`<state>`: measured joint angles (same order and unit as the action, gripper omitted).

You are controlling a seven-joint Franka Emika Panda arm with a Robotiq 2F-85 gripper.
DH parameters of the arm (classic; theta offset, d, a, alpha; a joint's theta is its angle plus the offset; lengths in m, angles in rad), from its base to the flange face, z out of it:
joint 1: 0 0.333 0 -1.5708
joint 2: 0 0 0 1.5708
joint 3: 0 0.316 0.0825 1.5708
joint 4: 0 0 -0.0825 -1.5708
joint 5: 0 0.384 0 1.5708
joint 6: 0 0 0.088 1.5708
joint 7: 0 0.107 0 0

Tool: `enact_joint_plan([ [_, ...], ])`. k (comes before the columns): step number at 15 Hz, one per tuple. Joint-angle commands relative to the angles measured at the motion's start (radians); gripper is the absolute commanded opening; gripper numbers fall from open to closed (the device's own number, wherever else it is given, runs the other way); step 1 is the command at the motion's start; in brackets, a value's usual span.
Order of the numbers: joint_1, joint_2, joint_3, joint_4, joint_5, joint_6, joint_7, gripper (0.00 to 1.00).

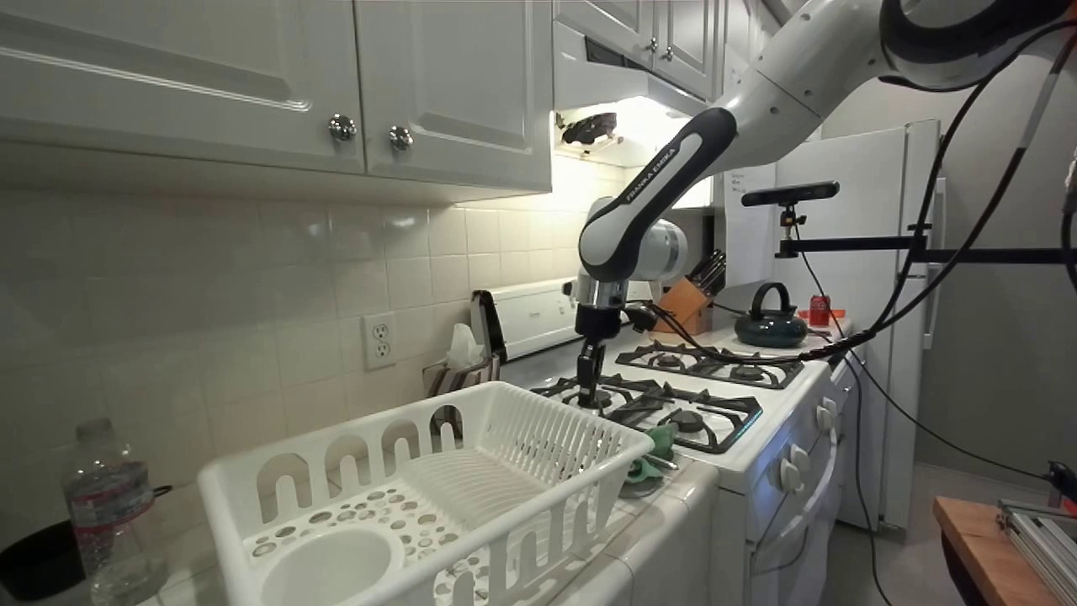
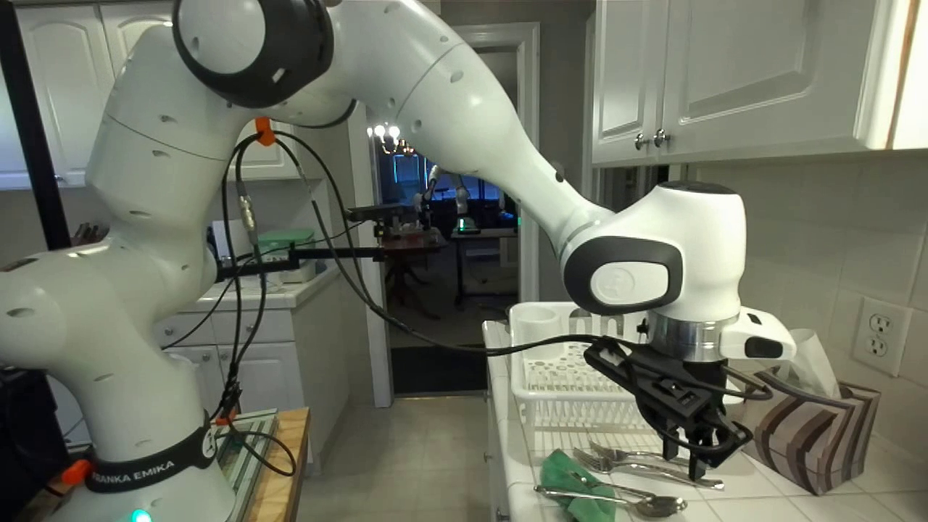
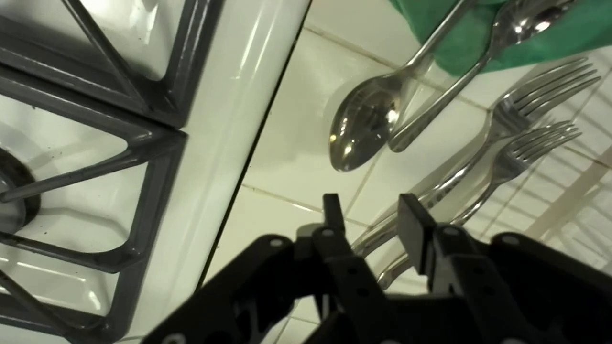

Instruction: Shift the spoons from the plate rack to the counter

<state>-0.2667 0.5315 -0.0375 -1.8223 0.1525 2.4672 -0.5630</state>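
Two silver spoons lie outside the rack on the white tiled counter. One spoon has its bowl on the tile; the other spoon has its bowl on a green cloth. In an exterior view the spoons lie near the cloth. The white plate rack stands on the counter in both exterior views; no spoon shows inside it. My gripper points down, open and empty, above the fork handles and apart from the spoon bowls. It also shows in both exterior views.
Two forks lie beside the spoons, their handles under my fingers. The green cloth lies at the counter's edge. The stove with black grates adjoins the counter. A striped tissue box stands by the wall.
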Motion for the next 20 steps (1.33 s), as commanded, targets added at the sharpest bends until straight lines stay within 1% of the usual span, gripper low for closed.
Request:
enact_joint_plan([
  [1,-0.03,0.052,0.037,0.053,0.027,0.016,0.048,0.52],
  [2,-0.034,0.059,0.042,0.059,0.026,0.019,0.057,0.63],
  [3,-0.037,0.057,0.046,0.061,0.026,0.022,0.063,0.72],
  [5,-0.038,0.036,0.05,0.05,0.023,0.034,0.082,0.84],
  [6,-0.034,0.012,0.05,0.035,0.024,0.043,0.099,0.92],
  [7,-0.034,-0.008,0.054,0.026,0.031,0.044,0.112,0.98],
  [8,-0.03,-0.034,0.057,0.007,0.034,0.048,0.127,1.0],
  [10,-0.02,-0.081,0.057,-0.013,0.04,0.029,0.172,1.0],
  [13,-0.008,-0.175,0.068,-0.064,0.078,-0.012,0.223,1.0],
  [16,0.022,-0.269,0.057,-0.118,0.088,-0.062,0.276,1.0],
  [20,0.072,-0.379,0.028,-0.189,0.06,-0.107,0.36,1.0],
])
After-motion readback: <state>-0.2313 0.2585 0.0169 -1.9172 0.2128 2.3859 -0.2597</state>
